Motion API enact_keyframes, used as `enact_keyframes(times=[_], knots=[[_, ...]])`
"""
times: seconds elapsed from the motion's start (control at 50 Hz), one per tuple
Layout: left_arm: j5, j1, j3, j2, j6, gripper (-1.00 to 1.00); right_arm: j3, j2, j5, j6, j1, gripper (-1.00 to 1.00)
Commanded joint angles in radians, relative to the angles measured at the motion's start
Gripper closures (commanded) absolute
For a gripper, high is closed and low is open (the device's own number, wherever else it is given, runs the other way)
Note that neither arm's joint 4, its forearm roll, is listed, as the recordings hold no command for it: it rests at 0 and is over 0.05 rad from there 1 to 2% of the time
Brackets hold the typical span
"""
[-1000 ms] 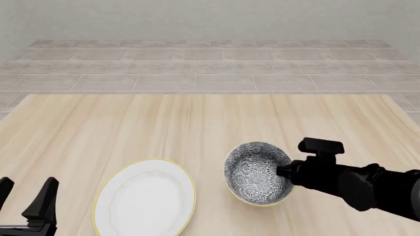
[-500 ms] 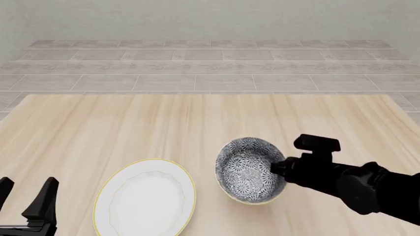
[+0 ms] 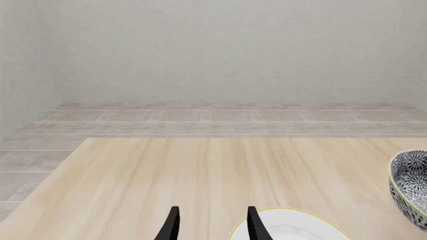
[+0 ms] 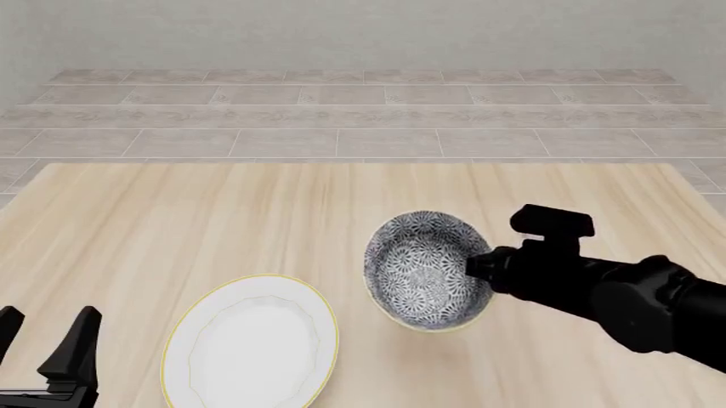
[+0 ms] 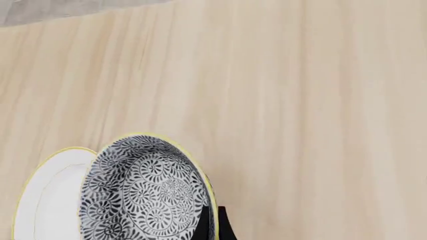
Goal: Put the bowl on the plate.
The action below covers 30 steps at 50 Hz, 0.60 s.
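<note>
The right pincer [image 4: 485,265] is clamping the bowl [image 4: 426,270] by its 3 o'clock rim, tilted over the tabletop [image 4: 227,221] just right of the plate [image 4: 252,342], while the left pincer [image 4: 46,344] is sitting spread apart, half cut off.

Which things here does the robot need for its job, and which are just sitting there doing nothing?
Needed for the job:
- the bowl, gripped at its rim by the right tool
- the plate, where the bowl goes

Just there:
- the left tool, open and idle beside the plate
- the table
</note>
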Motion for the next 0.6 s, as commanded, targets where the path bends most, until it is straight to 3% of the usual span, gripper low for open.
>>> enact_keyframes(times=[0.02,0.6], knots=[[0.0,0.0,0.0,0.0,0.0,-1.0,-0.09,-0.022,0.073,-0.02,0.022,1.0],[0.0,0.0,0.0,0.0,0.0,-1.0,-0.261,0.027,0.171,-0.039,0.119,1.0]])
